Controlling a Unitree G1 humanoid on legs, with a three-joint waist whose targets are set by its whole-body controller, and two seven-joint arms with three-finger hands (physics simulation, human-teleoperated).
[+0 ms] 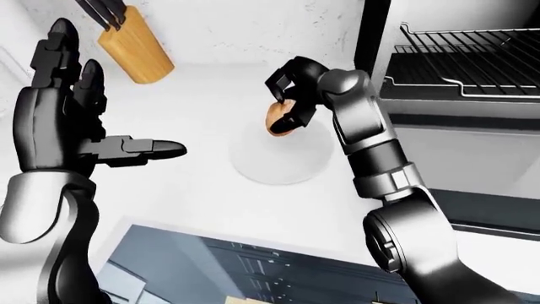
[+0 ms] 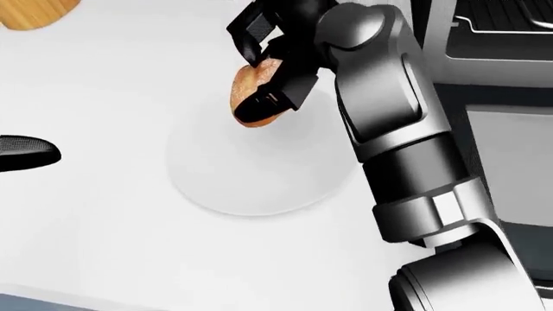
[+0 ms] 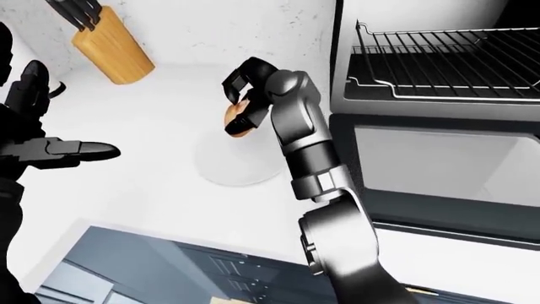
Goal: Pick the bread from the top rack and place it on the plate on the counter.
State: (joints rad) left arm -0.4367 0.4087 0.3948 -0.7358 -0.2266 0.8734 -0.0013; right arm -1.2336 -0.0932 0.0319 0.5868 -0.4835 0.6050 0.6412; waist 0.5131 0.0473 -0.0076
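Note:
The bread (image 2: 249, 92) is a small brown roll. My right hand (image 2: 264, 61) is shut on it and holds it over the upper left rim of the white plate (image 2: 259, 172) on the white counter (image 2: 95, 214). The bread also shows in the left-eye view (image 1: 279, 118) above the plate (image 1: 283, 161). My left hand (image 1: 76, 126) is open and empty at the left of the left-eye view, with fingers spread, well apart from the plate. Only one fingertip (image 2: 26, 152) of it shows at the left edge of the head view.
A wooden knife block (image 1: 133, 50) stands at the top left of the counter. An open oven with a wire rack (image 1: 468, 63) is at the right. The counter's near edge (image 1: 253, 237) runs above dark cabinet fronts.

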